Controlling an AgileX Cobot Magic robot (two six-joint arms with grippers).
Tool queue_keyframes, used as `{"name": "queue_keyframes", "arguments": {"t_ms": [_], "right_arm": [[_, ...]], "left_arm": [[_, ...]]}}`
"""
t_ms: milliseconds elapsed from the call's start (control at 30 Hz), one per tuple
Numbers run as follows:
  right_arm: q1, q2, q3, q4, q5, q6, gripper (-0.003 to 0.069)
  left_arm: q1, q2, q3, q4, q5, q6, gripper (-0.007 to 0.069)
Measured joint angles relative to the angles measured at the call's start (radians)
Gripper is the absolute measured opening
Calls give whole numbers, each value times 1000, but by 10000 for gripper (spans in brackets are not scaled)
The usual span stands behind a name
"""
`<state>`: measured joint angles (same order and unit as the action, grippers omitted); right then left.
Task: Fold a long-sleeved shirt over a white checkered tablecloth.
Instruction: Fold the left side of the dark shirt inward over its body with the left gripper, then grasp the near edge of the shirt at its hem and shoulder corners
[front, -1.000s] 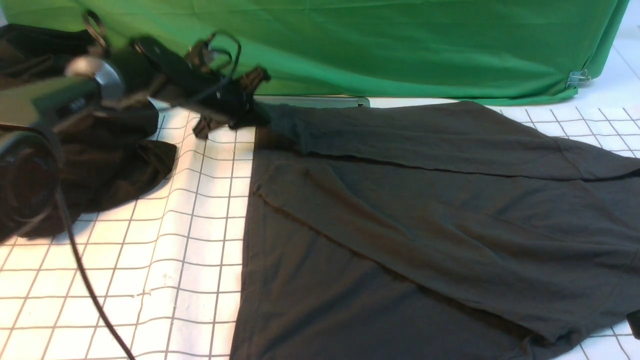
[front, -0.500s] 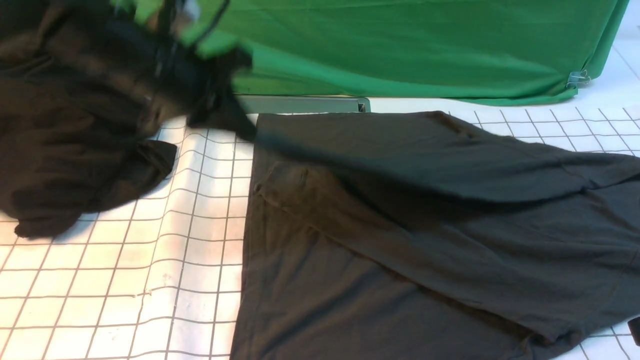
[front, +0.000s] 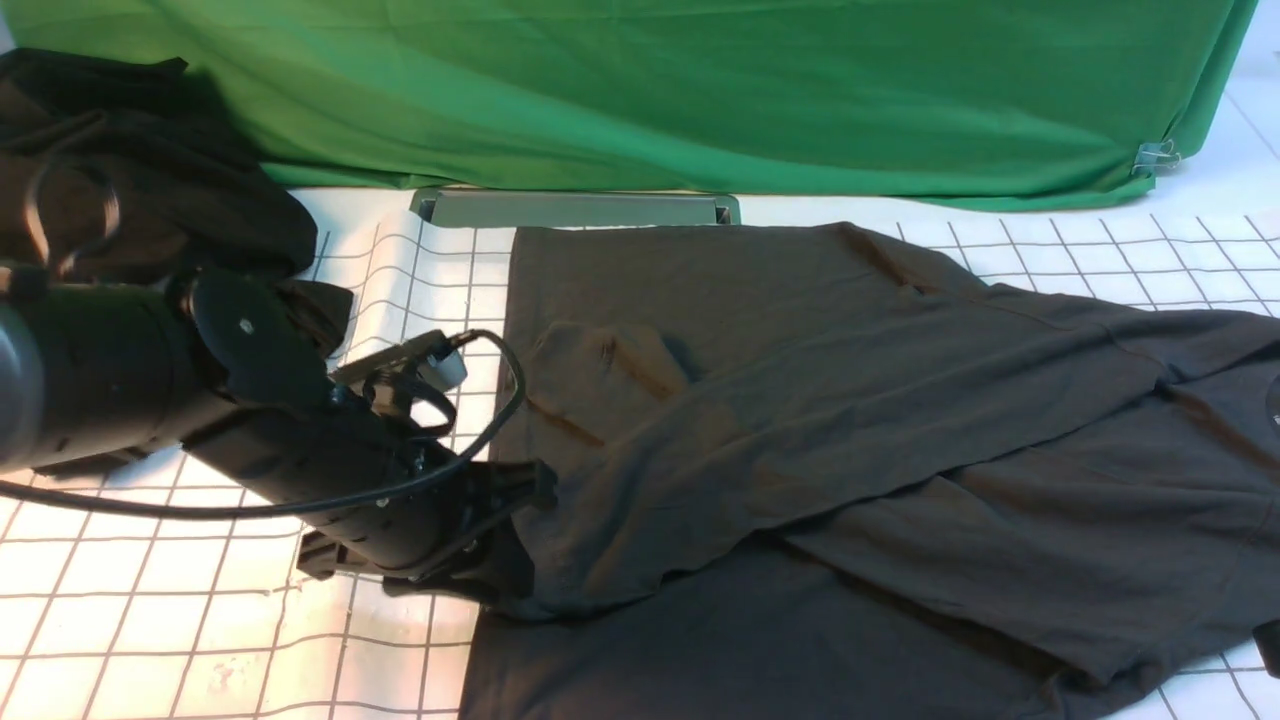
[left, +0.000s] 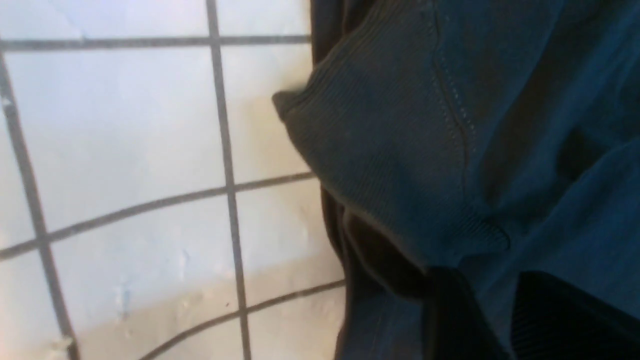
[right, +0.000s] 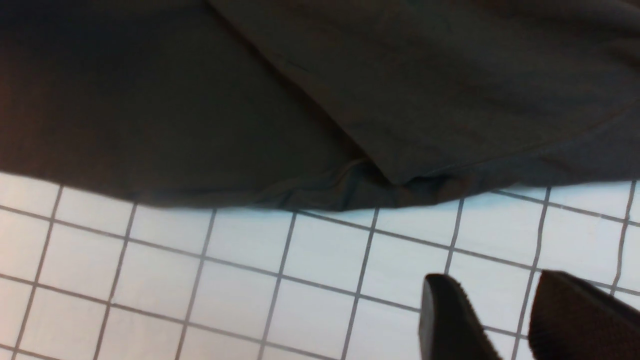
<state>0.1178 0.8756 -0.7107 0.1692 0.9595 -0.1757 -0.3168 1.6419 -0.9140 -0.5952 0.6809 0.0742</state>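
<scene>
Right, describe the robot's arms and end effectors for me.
The left arm is black: thick cylindrical links, a round joint cap, a black cable looping alongside, a small silver-grey fitting. The right end effector has two dark fingers, finely textured.

shirt (front: 850, 400) 1 — tablecloth (front: 200, 620) 1 — green cloth (front: 700, 90) 1 — black heap (front: 150, 180) 1

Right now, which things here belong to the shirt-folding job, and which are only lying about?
Job: long-sleeved shirt; white checkered tablecloth under it; left gripper, opening at the shirt's cuff; right gripper, open above the tablecloth.

Lying about: black heap of cloth; green cloth; grey bar in front of it; binder clip at its corner.
</scene>
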Motion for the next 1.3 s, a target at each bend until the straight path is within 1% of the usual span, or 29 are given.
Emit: {"name": "queue_keyframes", "arguments": {"t_ms": [33,67,100,133,167,233,300,400,467,500,600,700,733,833,967,1100,1133,1167,1200,1233,1300], "right_arm": [[0,0,0,0,0,0,238],[0,0,0,0,0,0,238],[0,0,0,0,0,0,238],[0,0,0,0,0,0,238],[0,0,0,0,0,0,238],[0,0,0,0,0,0,238],[0,0,0,0,0,0,238],[0,0,0,0,-3,0,238],[0,0,0,0,-8,0,238],[0,0,0,0,-8,0,238],[0,0,0,0,-19,0,238],[0,0,0,0,-33,0,238],[0,0,0,0,-42,0,238],[0,0,0,0,-44,0,238],[0,0,0,0,-44,0,238],[1,0,0,0,-29,-3,238],[1,0,0,0,-28,-3,238],[12,0,0,-1,-22,-4,238],[14,0,0,-1,-22,-3,239],[43,2,0,-1,-20,-8,242],[104,16,0,-1,-19,-15,268]], "left_arm": [[0,-1,-1,5,8,0,220],[8,-5,-17,41,55,0,286],[8,-5,-17,41,55,0,286],[17,-23,-44,90,109,-13,344],[18,-26,-47,102,125,-21,349],[22,-71,-85,192,228,-89,395],[16,-108,-80,247,301,-135,404],[-15,-138,-18,263,319,-178,399],[-59,-142,63,231,279,-189,382],[-63,-141,63,228,273,-190,382],[-122,-115,170,187,174,-199,347],[-135,-91,197,156,124,-200,328],[-141,-70,201,128,100,-192,314],[-141,-41,202,104,81,-169,288],[-141,-34,197,97,73,-125,211],[-141,-39,186,95,70,-87,97],[-141,-40,187,95,70,-84,90],[-141,-59,181,95,71,-74,43],[-141,-63,180,95,71,-74,39],[-139,-92,177,97,74,-66,20],[-127,-139,174,100,106,-55,15]]}}
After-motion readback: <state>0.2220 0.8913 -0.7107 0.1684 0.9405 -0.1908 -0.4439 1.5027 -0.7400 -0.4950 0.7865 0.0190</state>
